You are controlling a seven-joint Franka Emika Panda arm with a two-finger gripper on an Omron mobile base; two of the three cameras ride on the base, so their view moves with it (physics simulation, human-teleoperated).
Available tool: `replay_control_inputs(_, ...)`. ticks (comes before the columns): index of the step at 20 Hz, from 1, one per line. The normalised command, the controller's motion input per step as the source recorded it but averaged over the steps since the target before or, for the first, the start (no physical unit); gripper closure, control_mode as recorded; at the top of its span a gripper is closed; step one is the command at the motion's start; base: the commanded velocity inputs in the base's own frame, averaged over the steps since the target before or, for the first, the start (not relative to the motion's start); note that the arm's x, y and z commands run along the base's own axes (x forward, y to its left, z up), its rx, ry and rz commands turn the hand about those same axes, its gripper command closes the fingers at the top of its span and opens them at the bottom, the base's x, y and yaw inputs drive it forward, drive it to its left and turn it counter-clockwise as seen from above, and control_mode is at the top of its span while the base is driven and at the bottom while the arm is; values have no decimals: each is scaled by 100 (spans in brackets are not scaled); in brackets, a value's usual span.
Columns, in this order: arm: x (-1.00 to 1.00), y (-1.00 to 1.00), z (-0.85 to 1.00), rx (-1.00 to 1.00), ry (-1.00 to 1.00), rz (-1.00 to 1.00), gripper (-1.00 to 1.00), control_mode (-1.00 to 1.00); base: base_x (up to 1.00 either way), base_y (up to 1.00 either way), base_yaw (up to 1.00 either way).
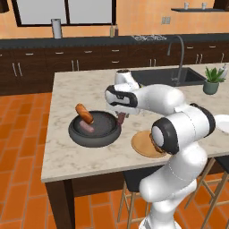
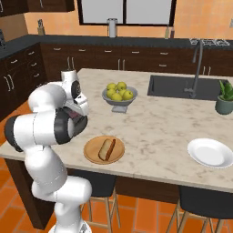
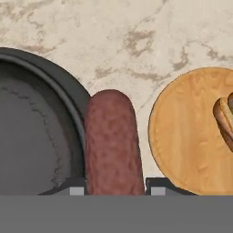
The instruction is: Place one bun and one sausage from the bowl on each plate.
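Spanning most of the scene, a pale marble island counter (image 1: 67,147) is seen carrying everything, with a sink (image 2: 175,86) set into its far side. On it the wide dark bowl (image 1: 95,130) is placed, holding a golden bun (image 1: 84,113) propped against its rim and a pinkish sausage (image 1: 86,128) lying on its floor. Just beside the bowl, a tan wooden plate (image 2: 103,150) is set near the counter's front edge, and a second bun (image 2: 107,149) is laid on it. A white plate (image 2: 211,153) is found well apart, toward the counter's other end, and a pale bowl of yellow-green fruit (image 2: 119,96) stands farther back. The dark reddish-brown sausage (image 3: 113,143) is clamped between the two fingers of the gripper (image 3: 113,189), held above the counter between the dark bowl's rim and the wooden plate.
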Motion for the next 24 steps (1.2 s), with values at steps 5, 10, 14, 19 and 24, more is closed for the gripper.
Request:
replay_control_inputs(5,-55,-37,-1,-11,-2,48,100,-100,0,0,0)
replay_control_inputs(10,-1,-54,-37,-6,-1,30,100,-100,0,0,0)
replay_control_inputs(14,-6,-56,-44,0,0,25,100,-100,0,0,0)
replay_control_inputs(19,-7,-25,-53,0,0,18,100,-100,0,0,0)
replay_control_inputs(24,-27,-4,-38,0,1,3,100,-100,0,0,0)
